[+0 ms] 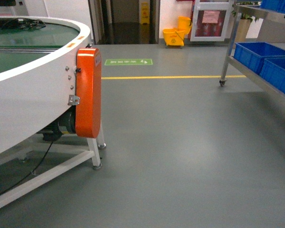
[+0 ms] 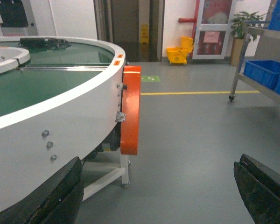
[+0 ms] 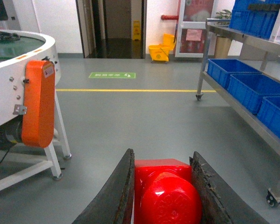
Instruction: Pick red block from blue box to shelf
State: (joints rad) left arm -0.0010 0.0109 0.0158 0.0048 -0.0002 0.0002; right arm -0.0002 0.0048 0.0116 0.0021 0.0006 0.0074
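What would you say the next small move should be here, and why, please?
Probably turn the base right toward the shelf. The right gripper is shut on the red block, while the shelf stands off to the right across open floor, out of reach. The left gripper is open and empty.

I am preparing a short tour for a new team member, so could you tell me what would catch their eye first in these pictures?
First, the glossy red plastic block, clamped in the right gripper at the bottom of the right wrist view. Next, the bright orange cover on the white round conveyor table at left. Then the blue plastic crates on the stainless-steel shelf at right.
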